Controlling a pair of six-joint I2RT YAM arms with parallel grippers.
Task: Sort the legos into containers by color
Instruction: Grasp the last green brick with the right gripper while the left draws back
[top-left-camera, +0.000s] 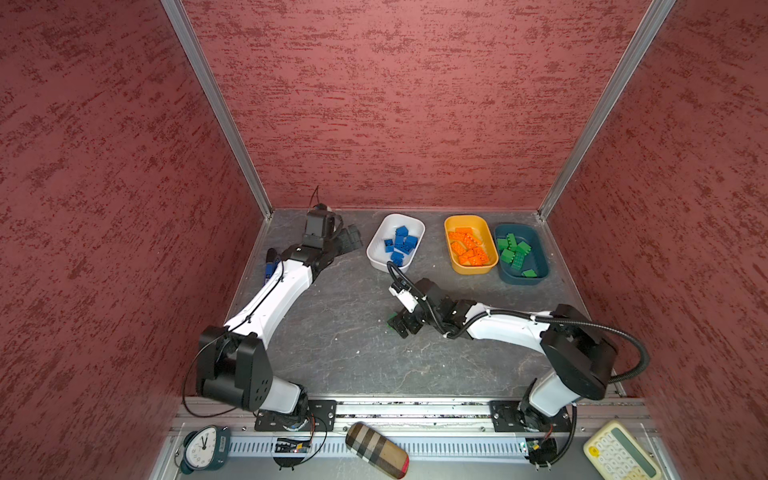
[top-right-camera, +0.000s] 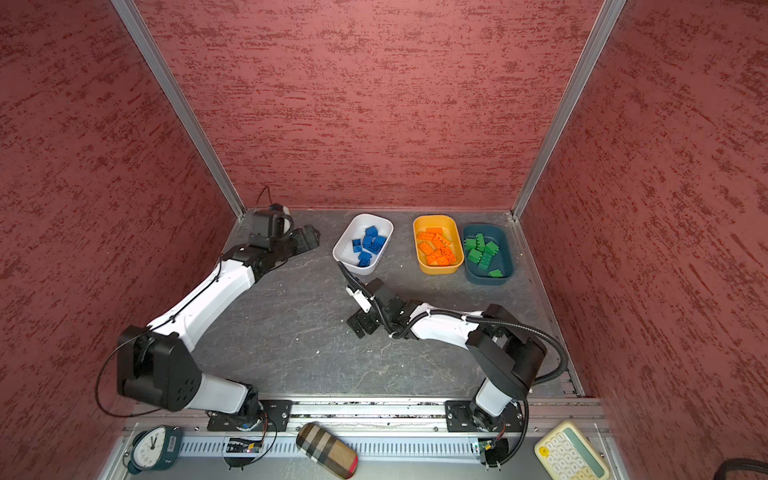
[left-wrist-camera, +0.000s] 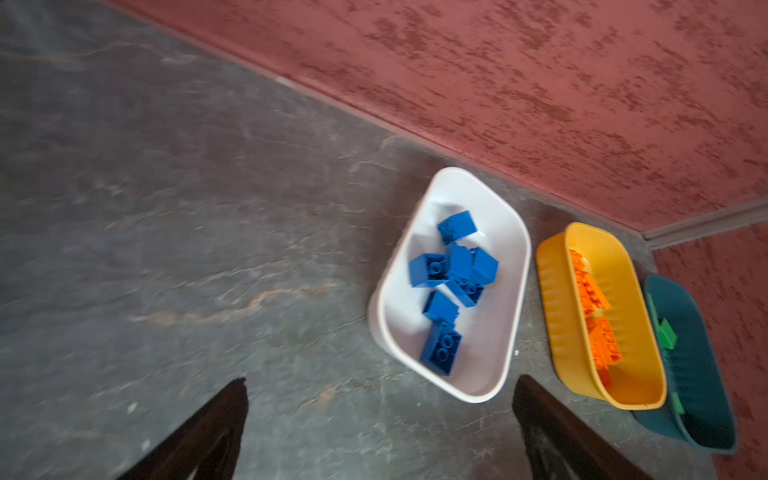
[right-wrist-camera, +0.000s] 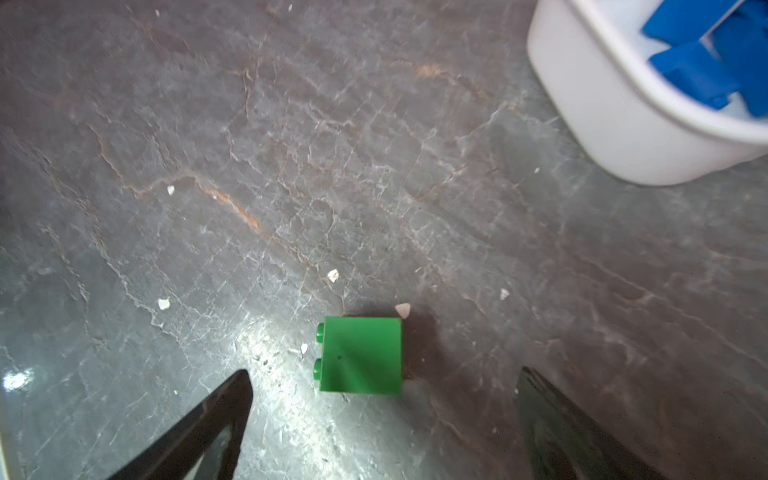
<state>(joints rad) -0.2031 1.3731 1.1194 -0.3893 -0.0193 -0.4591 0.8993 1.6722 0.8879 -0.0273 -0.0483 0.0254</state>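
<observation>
Step in hand is the pickup of the only loose lego seen: a green brick (right-wrist-camera: 360, 355) on its side on the bench (top-left-camera: 332, 353), centre, near of the white tub (top-left-camera: 379, 247). Right claw (top-left-camera: 402, 326) is spread wide over it, no contact. Left claw (top-left-camera: 351, 240) is spread and empty at far left. Next, I'd say: lower, pinch the brick, carry it to the teal tub (top-left-camera: 540, 254) at far right.
</observation>
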